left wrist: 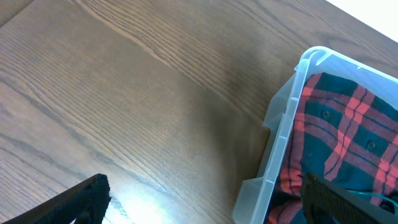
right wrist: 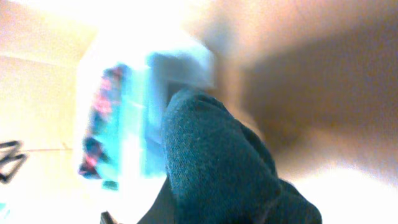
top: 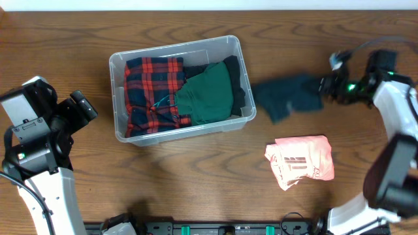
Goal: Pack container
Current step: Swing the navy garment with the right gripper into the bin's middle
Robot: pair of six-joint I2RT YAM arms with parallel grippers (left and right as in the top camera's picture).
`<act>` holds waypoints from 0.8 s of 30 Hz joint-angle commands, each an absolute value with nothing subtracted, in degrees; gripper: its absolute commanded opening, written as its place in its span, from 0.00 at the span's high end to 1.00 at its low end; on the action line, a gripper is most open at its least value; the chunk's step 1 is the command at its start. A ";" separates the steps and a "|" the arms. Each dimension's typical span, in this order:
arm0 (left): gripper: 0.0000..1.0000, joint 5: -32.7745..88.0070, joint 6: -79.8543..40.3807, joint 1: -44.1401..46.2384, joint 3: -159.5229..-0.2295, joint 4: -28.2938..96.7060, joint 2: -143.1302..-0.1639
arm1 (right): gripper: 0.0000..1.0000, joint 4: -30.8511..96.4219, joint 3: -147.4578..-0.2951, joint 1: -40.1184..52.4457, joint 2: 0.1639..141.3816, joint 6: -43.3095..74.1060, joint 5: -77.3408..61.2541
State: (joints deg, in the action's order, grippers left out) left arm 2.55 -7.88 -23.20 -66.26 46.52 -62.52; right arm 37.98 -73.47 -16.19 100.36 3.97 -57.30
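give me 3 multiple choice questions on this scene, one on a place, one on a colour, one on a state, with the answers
1. Where is the pink garment?
A. on the table, outside the container, off its right end
B. inside the container
C. in the left gripper

2. What colour is the held garment at the right gripper?
A. red plaid
B. dark teal
C. white

3. How is the left gripper?
A. shut on a shirt
B. down inside the container
C. open and empty

Answers:
1 A, it lies folded on bare wood, clear of the container's wall.
2 B, dark teal cloth trails from that gripper towards the container.
3 C, the left wrist view shows its fingers wide apart with nothing held between them.
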 commanded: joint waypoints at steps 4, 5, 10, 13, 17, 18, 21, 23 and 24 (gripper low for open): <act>0.02 1.67 -8.01 -23.57 -67.07 46.72 -62.50 | 0.99 18.90 -75.42 -11.44 87.48 23.90 -67.75; 0.02 1.65 -8.01 -23.55 -67.07 46.72 -62.48 | 0.99 15.94 -75.42 -10.31 86.72 26.35 -67.66; 0.02 1.65 -8.01 -23.57 -67.07 46.72 -62.50 | 0.99 -3.95 -75.42 0.05 86.26 42.39 -64.84; 0.02 1.65 -8.01 -23.55 -67.07 46.72 -62.48 | 0.99 -5.56 -75.42 7.60 87.02 45.60 -57.67; 0.02 1.65 -8.01 -23.57 -67.07 46.72 -62.50 | 0.99 -5.10 -75.37 18.09 90.08 46.98 -49.21; 0.02 1.65 -8.01 -23.57 -67.07 46.72 -62.50 | 0.99 -5.10 -75.37 20.23 91.13 47.42 -47.59; 0.02 1.65 -8.01 -23.57 -67.07 46.72 -62.48 | 0.99 -5.15 -75.37 26.41 95.33 48.21 -43.16; 0.02 1.67 -8.01 -23.57 -67.07 46.72 -62.48 | 0.99 -5.13 -75.37 29.21 98.72 48.21 -41.04; 0.02 1.65 -8.01 -23.57 -67.07 46.72 -62.48 | 0.99 -5.15 -75.37 30.46 100.79 48.25 -40.45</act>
